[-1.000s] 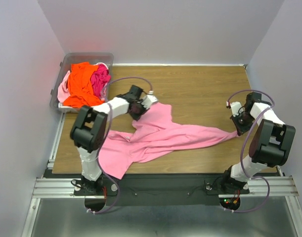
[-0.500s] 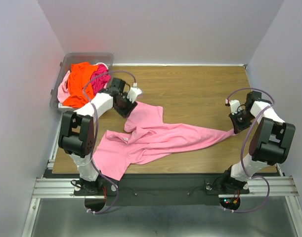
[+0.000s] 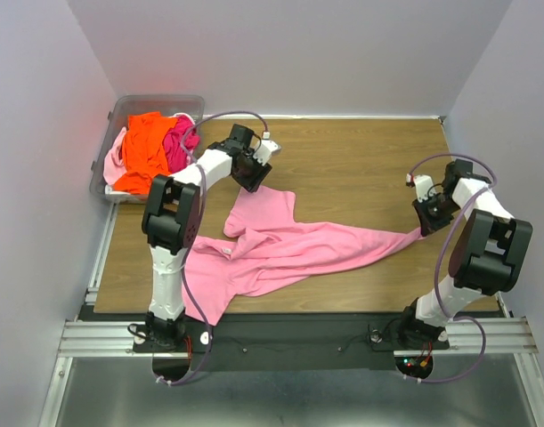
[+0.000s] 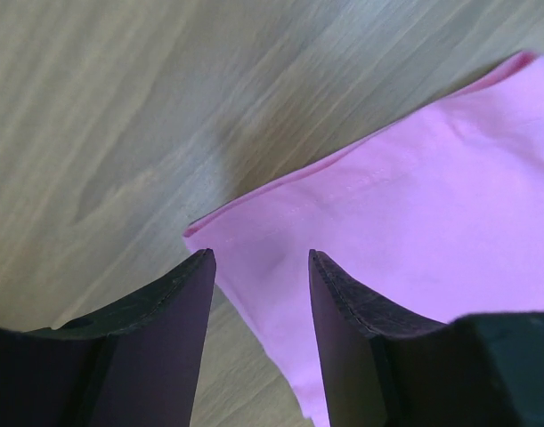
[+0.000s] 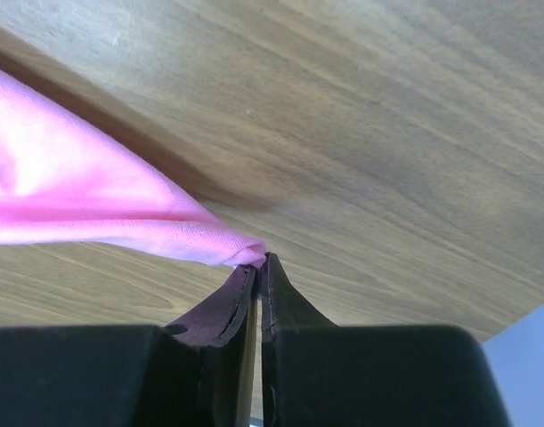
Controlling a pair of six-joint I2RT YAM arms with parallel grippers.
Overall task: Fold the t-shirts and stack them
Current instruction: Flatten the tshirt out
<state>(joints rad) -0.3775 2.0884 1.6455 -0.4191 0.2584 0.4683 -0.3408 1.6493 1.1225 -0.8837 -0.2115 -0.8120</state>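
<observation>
Wrist cams: R jaws pinch pink shirt (image 5: 76, 213); L jaws apart.

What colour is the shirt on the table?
Light pink cotton t-shirt; clearest in top external view.

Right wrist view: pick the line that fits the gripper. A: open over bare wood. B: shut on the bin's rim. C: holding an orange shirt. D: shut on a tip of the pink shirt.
D: the right gripper is closed, with a tip of the pink shirt pinched between its fingers.
</observation>
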